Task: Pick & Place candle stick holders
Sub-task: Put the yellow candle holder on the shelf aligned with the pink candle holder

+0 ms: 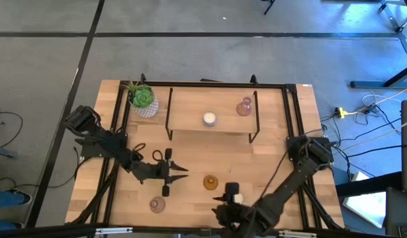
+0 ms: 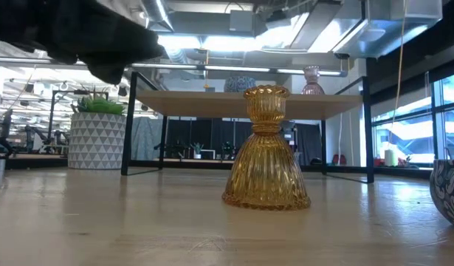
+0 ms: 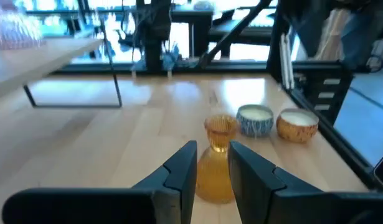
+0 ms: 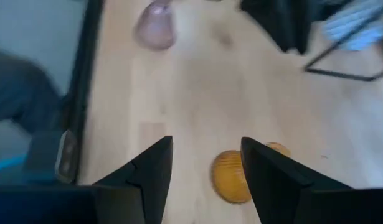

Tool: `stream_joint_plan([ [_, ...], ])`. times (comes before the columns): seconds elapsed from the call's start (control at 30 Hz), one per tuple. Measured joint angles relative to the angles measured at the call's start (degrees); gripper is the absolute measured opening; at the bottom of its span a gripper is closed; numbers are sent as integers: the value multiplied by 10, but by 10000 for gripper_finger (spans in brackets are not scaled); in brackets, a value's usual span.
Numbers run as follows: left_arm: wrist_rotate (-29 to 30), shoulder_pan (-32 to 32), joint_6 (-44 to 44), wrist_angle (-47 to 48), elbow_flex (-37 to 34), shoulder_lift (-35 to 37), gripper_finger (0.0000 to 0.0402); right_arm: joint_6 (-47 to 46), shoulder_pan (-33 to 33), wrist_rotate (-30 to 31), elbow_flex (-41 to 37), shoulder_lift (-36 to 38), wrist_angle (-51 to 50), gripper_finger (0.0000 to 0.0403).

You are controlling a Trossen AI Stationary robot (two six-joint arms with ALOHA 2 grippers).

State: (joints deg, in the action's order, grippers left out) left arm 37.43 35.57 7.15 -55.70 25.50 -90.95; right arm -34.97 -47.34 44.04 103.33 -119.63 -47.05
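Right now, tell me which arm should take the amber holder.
Left, probably. The left end effector is open and lined up on the amber holder. The right end effector, also open, sees it off-centre.

There are no words, numbers, labels or signs to read in any of the pictures.
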Motion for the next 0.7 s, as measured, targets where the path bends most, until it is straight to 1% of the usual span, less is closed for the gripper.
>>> stream_joint_plan([
  [0.1,-19,-16,-4,-4,4,0,87,-94,-24,80,0,0,-46,191],
  [0.23,-75,-45,6,50,37,-20,99,-238,-40,129,-2,0,-154,195],
  [0.3,-95,-57,6,62,61,-41,111,-288,-41,138,-19,2,-174,202],
  [0.47,-100,-71,9,57,97,-106,153,-363,-41,145,-67,1,-189,221],
  [0.63,-109,-76,35,23,102,-155,190,-419,-41,166,-113,1,-173,235],
  [0.7,-105,-78,40,-11,102,-176,200,-436,-41,176,-129,0,-174,238],
])
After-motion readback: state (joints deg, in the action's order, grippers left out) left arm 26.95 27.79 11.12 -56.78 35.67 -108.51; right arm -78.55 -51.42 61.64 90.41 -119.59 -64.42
